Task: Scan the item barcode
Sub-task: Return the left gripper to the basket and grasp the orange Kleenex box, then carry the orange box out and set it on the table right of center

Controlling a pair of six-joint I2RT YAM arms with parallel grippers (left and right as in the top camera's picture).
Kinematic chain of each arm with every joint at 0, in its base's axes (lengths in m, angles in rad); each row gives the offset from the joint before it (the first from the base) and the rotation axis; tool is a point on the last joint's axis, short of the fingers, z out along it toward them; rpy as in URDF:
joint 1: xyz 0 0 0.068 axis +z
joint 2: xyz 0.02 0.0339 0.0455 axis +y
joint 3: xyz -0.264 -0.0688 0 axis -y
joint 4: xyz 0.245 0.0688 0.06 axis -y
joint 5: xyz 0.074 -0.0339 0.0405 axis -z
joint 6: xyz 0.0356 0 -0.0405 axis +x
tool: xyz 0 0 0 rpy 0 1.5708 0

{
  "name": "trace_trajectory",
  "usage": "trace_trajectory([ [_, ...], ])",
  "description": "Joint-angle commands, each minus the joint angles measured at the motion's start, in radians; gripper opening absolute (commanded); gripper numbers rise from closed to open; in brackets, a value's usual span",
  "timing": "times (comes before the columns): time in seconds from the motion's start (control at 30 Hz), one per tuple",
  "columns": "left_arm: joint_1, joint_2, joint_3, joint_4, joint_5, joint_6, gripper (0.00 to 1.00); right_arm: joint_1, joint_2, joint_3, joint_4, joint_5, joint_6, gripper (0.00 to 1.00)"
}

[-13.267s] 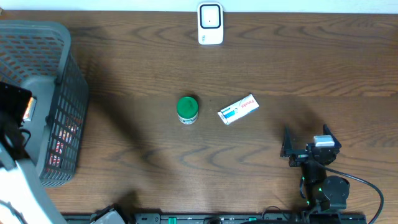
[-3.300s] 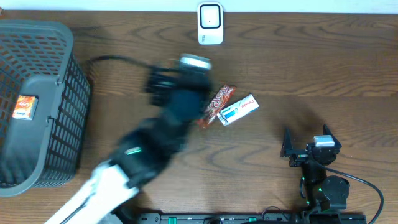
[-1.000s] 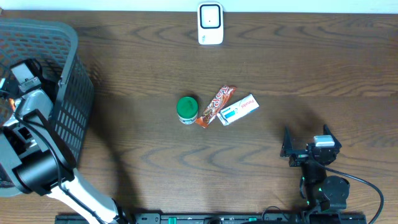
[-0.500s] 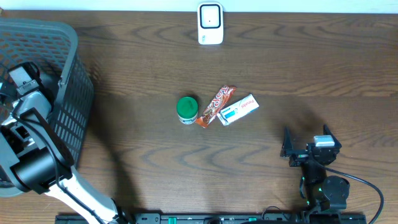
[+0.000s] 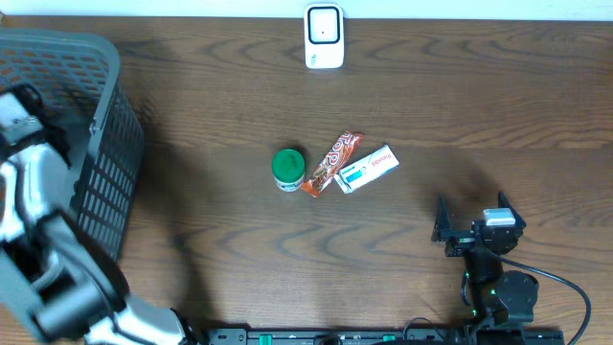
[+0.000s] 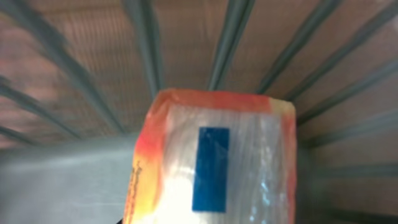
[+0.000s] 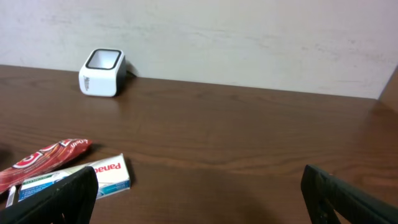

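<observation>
An orange-edged clear packet [image 6: 211,168] with a blue rectangle fills the lower middle of the left wrist view, sharp against the blurred grey ribs of the basket [image 6: 230,37]. It sits right where my left jaws close and appears gripped; the fingers themselves are hidden. From overhead my left arm [image 5: 29,192] reaches into the basket [image 5: 105,172] at the far left. The white scanner [image 5: 324,36] stands at the table's back edge. My right gripper [image 5: 471,213] rests open at the front right, holding nothing.
A green tub [image 5: 288,169], a red wrapper [image 5: 332,163] and a white box [image 5: 368,169] lie together mid-table. The right wrist view shows the box [image 7: 93,177], the wrapper [image 7: 43,158] and the scanner [image 7: 102,73] ahead.
My left gripper has closed from wide open onto the packet inside the basket, and the left arm is blurred with motion. The red wrapper is new on the table; the right arm and the other table items have not moved.
</observation>
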Motion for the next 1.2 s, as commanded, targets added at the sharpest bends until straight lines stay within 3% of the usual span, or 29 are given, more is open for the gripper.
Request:
trace_trajectory([
  [0.0, 0.001, -0.243, 0.007, -0.049, -0.01, 0.01, 0.2, 0.01, -0.005, -0.002, -0.003, 0.002, 0.016, 0.99],
  [0.1, 0.0, -0.434, 0.007, -0.122, 0.079, 0.006, 0.21, 0.01, -0.005, -0.002, -0.003, 0.002, 0.016, 0.99],
  [0.27, -0.035, -0.706, 0.007, -0.277, 0.507, 0.006, 0.2, 0.01, -0.005, -0.002, -0.003, 0.002, 0.016, 0.99],
  [0.37, -0.136, -0.803, 0.006, -0.373, 0.692, 0.01, 0.21, 0.01, -0.005, -0.002, -0.003, 0.002, 0.016, 0.99],
  [0.47, -0.306, -0.849, 0.006, -0.483, 0.733, 0.064, 0.21, 0.01, -0.005, -0.002, -0.003, 0.002, 0.016, 0.99],
  [0.57, -0.565, -0.843, -0.002, -0.57, 0.734, 0.186, 0.21, 0.01, -0.005, -0.002, -0.003, 0.002, 0.016, 0.99],
  [0.87, -1.089, -0.684, -0.022, -0.601, 0.735, 0.522, 0.21, 0.01, -0.005, -0.002, -0.003, 0.002, 0.016, 0.99],
  [1.03, -1.26, -0.552, -0.022, -0.648, 0.763, 0.748, 0.2, 0.01, -0.005, -0.002, -0.003, 0.002, 0.016, 0.99],
  [1.17, -1.316, -0.449, -0.022, -0.664, 0.857, 0.879, 0.15, 0.01, -0.005, -0.002, -0.003, 0.002, 0.016, 0.99],
])
